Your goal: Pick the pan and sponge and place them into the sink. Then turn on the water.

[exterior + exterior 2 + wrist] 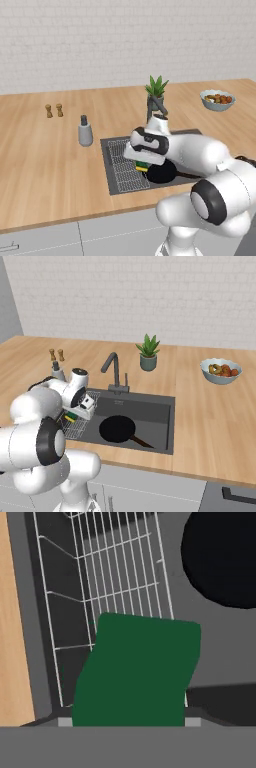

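Hand [125, 722] gripping sponge [137, 672] over sink [155, 406], green face up, pan [117, 429] handle rightward

Pan [222, 559] cut off by the top and right edges in hand view; in left base view the arm covers only its upper part. Sponge [137, 672]: lower end hidden, so contact with the fingers can't be confirmed; in the base views just a yellow-green sliver under the hand [80, 415]. Sink [112, 172] right half behind the arm. Wire rack [107, 577] runs off the top.
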Motion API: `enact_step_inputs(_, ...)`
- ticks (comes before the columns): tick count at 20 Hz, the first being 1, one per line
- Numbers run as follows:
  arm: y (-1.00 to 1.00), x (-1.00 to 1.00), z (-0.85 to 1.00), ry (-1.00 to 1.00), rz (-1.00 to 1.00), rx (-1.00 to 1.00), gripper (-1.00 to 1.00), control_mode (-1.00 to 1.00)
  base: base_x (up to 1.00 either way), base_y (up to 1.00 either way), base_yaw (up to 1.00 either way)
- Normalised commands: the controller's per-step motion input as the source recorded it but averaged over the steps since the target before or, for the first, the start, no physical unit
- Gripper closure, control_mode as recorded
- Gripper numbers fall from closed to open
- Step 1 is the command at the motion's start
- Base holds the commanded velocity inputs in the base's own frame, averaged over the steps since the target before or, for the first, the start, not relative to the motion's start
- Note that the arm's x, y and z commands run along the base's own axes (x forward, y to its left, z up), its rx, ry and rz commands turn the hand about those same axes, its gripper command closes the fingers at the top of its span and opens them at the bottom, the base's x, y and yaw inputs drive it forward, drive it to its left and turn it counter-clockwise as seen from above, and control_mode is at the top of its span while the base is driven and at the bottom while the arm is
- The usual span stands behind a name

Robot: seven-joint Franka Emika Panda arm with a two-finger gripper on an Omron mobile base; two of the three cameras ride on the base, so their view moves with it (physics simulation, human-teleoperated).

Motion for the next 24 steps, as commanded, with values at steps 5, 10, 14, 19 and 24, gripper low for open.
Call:
enact_step_inputs(5, -0.82, 0.1, 0.0, 0.03, 0.0, 0.01, 1.0, -1.0, 0.0, 0.0, 0.0)
enact_step_inputs(10, -0.65, 0.22, -0.06, 0.01, 0.0, 0.0, 1.0, -1.0, 0.0, 0.0, 0.0)
enact_step_inputs(14, -0.51, 0.39, -0.22, 0.0, 0.07, 0.0, 1.0, -1.0, 0.0, 0.0, 0.0)
enact_step_inputs(19, -0.36, 0.25, -0.39, 0.0, 0.13, 0.0, 1.0, -1.0, 0.0, 0.0, 0.0)
enact_step_inputs(24, -0.35, 0.25, -0.34, 0.0, 0.09, 0.0, 1.0, -1.0, 0.0, 0.0, 0.0)
